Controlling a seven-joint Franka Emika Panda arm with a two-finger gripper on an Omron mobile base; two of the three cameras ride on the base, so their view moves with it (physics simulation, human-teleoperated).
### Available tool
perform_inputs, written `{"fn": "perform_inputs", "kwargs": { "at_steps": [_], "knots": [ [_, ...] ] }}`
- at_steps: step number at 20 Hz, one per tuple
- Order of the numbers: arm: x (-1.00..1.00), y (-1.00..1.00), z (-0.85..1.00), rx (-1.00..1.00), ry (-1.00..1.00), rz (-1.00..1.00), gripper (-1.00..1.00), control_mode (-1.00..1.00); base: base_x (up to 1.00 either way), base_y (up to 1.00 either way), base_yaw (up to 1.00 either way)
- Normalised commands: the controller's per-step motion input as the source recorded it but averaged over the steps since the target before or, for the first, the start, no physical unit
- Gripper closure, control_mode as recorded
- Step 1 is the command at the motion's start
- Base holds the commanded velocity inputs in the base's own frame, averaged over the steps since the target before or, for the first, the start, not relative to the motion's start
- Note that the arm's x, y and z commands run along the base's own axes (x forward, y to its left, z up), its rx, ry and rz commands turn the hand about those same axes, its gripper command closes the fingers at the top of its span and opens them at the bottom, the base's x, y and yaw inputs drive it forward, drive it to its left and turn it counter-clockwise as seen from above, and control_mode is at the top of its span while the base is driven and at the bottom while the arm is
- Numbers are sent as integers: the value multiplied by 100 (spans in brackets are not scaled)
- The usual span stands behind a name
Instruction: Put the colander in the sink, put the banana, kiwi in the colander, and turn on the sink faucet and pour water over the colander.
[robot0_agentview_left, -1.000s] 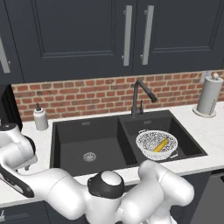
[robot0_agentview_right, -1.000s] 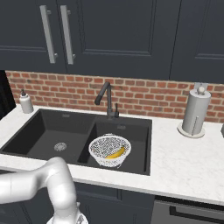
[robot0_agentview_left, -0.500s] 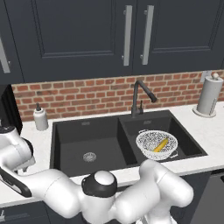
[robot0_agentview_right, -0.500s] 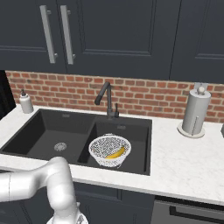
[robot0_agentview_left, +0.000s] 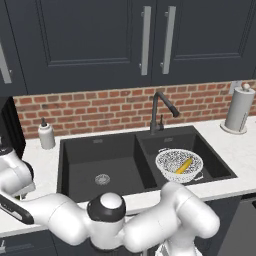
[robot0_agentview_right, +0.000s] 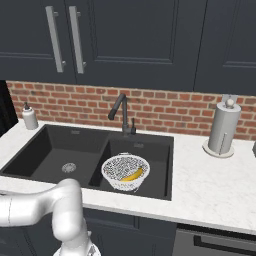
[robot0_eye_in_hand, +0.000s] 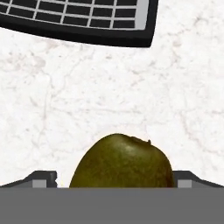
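Observation:
In the hand view a dark olive-green kiwi lies on the white marble counter. It sits between my two fingertips, and my gripper is open around it, with a gap on the left side only. The white speckled colander stands in the right, smaller basin of the black sink. The yellow banana rests inside the colander. Behind the basins rises the black sink faucet, with its spout angled over the right basin.
A white soap dispenser stands left of the sink. A paper towel roll stands at the right. A black gridded object lies on the counter beyond the kiwi. Dark cabinets hang above the brick backsplash.
The arm's elbow joint has slid a little to the left in the left base view. The colander, banana and faucet have not moved.

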Motion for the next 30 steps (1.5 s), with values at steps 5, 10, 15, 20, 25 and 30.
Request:
{"fn": "perform_inputs", "kwargs": {
  "at_steps": [5, 10, 15, 20, 25, 30],
  "knots": [
    [2, 12, -30, 0, 4, -5, 100, -100, 0, 0, 0],
    [0, -20, -24, -6, 0, -10, 100, -100, 0, 0, 0],
    [-3, -83, -3, -5, 0, -13, 100, -100, 0, 0, 0],
    [-25, -100, 14, 0, -1, -7, 100, -100, 0, 0, 0],
    [-48, -100, 30, 0, -6, -1, 100, -100, 0, 0, 0],
    [-62, -100, 34, 0, -5, -1, 100, -100, 0, 0, 0]
  ]
}}
